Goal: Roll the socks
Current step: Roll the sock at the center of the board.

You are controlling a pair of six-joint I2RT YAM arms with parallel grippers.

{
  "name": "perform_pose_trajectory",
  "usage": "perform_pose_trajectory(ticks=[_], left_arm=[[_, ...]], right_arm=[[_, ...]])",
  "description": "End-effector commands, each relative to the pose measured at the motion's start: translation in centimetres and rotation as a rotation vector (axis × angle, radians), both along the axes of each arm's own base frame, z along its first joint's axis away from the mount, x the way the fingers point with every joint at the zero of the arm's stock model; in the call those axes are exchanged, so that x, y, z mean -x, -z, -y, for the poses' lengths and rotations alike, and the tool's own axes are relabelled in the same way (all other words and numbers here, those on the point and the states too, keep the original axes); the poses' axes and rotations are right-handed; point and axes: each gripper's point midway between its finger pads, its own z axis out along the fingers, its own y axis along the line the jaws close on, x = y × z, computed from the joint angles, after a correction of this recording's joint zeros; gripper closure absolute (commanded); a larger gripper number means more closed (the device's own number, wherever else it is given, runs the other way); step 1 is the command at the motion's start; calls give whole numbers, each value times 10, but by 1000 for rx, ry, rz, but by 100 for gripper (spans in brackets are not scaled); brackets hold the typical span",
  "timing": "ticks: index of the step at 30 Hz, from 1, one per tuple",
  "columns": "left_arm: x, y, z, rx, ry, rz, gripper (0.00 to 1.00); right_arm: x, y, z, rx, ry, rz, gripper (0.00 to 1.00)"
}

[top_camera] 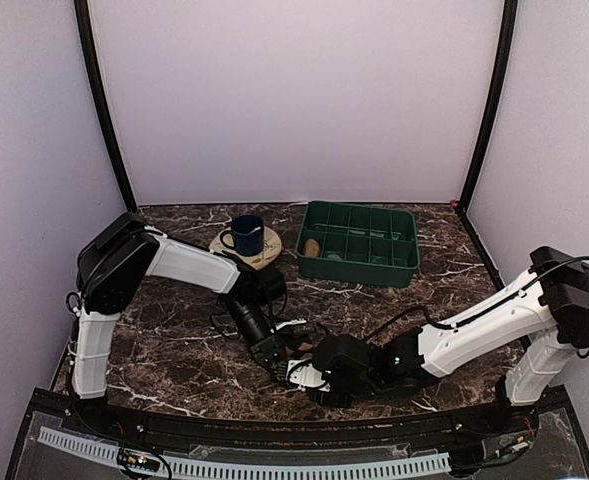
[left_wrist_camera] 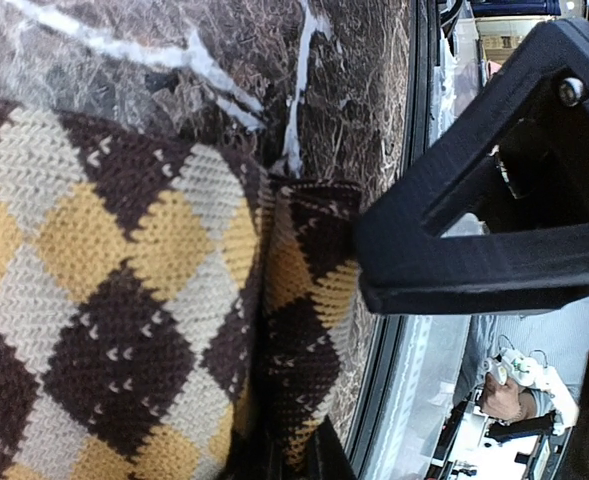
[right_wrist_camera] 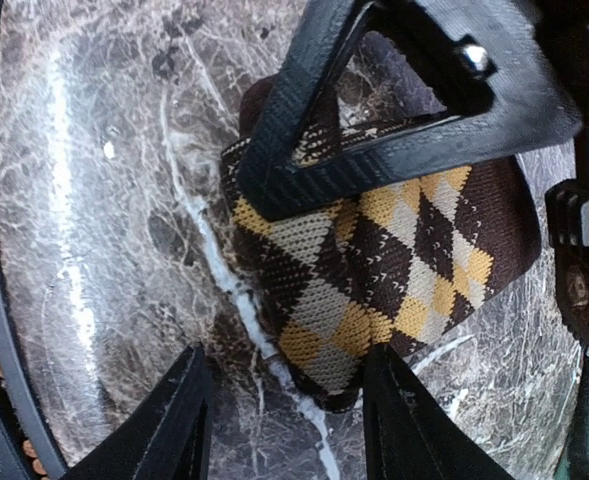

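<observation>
From overhead I see both arms bent inward, the left end effector [top_camera: 279, 357] and the right end effector [top_camera: 305, 378] meeting tip to tip over the dark marbled worktop [top_camera: 174, 350]. Only a scrap of the argyle sock [top_camera: 299, 349] shows between them. I cannot read either jaw gap from up here. Well beyond both, on the far side, a blue mug [top_camera: 246, 233] stands on a wooden disc [top_camera: 264, 255]. Just beside that is a green tray [top_camera: 359, 243] with a small tan bundle [top_camera: 312, 248] in its near left compartment.

The left wrist view gives me what the overhead hides. The argyle sock fills the frame, lying flat on the marble with one edge folded over. The left end effector is closed narrow on that folded edge, the right arm's finger [left_wrist_camera: 474, 240] beside the knit.

The right wrist view shows the same sock from the other side, as a short folded piece. The left arm's finger [right_wrist_camera: 404, 160] lies across its far part. My right end effector stands wide, holding nothing, its two fingers [right_wrist_camera: 189, 420] either side of the sock's near end and clear of it
</observation>
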Motion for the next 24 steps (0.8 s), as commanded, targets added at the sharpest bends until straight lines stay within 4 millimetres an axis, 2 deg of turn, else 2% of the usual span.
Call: perform_pose_trajectory(ticks=[1, 14, 24], left_arm=[[0, 20, -13, -85, 10, 1, 100], [1, 21, -13, -86, 8, -23, 100], [0, 21, -12, -82, 10, -26, 100]], right_arm=[[-1, 3, -5, 45, -50, 56, 53], [-5, 14, -6, 95, -88, 100, 56], [-10, 26, -1, 139, -102, 61, 65]])
